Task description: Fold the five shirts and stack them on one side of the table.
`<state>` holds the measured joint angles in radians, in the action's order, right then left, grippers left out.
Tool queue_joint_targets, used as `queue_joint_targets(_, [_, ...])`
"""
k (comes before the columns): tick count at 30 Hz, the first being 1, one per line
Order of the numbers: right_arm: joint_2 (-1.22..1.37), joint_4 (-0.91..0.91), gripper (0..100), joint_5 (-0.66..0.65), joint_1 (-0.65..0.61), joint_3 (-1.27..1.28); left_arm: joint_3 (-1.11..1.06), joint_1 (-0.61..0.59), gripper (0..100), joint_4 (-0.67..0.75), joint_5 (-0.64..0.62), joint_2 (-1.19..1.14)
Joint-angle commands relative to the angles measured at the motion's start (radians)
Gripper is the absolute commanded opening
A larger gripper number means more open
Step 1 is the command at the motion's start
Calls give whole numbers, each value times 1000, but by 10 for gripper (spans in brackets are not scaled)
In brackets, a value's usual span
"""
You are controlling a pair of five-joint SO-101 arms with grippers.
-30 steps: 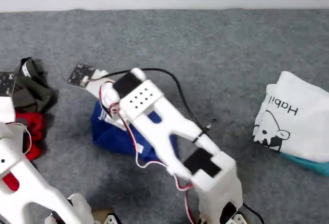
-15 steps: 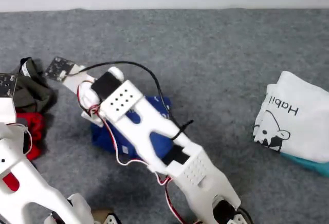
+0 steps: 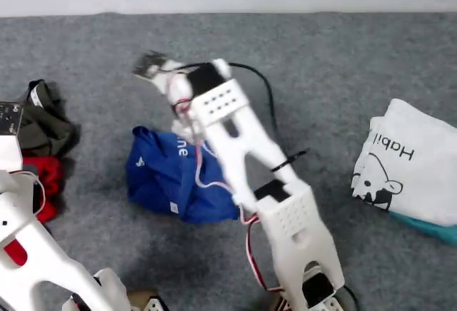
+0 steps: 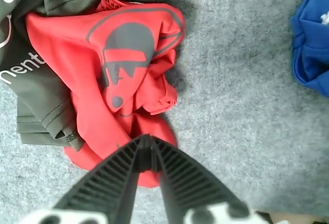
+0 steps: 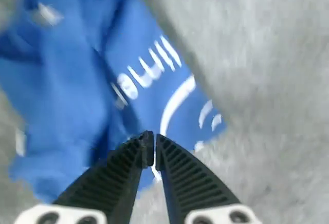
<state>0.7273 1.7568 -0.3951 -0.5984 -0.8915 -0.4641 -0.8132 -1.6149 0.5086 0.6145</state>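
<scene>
A crumpled blue shirt [image 3: 171,179] with white print lies at the table's middle. My right gripper [image 5: 149,137] hangs shut just above that blue shirt [image 5: 77,95]; whether it pinches cloth is unclear. In the high view the right arm [image 3: 243,147] stretches over the shirt's back right part. A red shirt [image 4: 118,64] lies bunched on an olive shirt [image 4: 36,85] at the left edge. My left gripper [image 4: 146,143] is shut, its tips over the red shirt's near edge. A folded white shirt [image 3: 410,165] rests on a teal one [image 3: 437,230] at the right.
Grey carpet [image 3: 321,68] covers the table, with open room at the back and between the blue shirt and the white stack. The left arm [image 3: 28,247] takes up the front left corner. A pale wall runs along the far edge.
The right arm swung from the blue shirt's left side toward the back right. The blue shirt is spread about as wide as before. The left arm kept still.
</scene>
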Motion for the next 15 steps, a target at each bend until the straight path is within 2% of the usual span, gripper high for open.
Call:
queue_joint_targets(1, [-39, 39, 10, -21, 41, 94, 8, -37, 6, 15, -49, 23])
queue_joint_targets(5, [-36, 38, 10, -17, -41, 109, 1, -104, 6, 34, -63, 23])
queue_joint_targets(12, [-42, 2, 9, -20, -372, 107, -1, -127, 6, 48, -63, 15])
queue_joint_targets(15, [-50, -10, 9, -20, -417, 60, -19, -132, 6, 61, -63, 20])
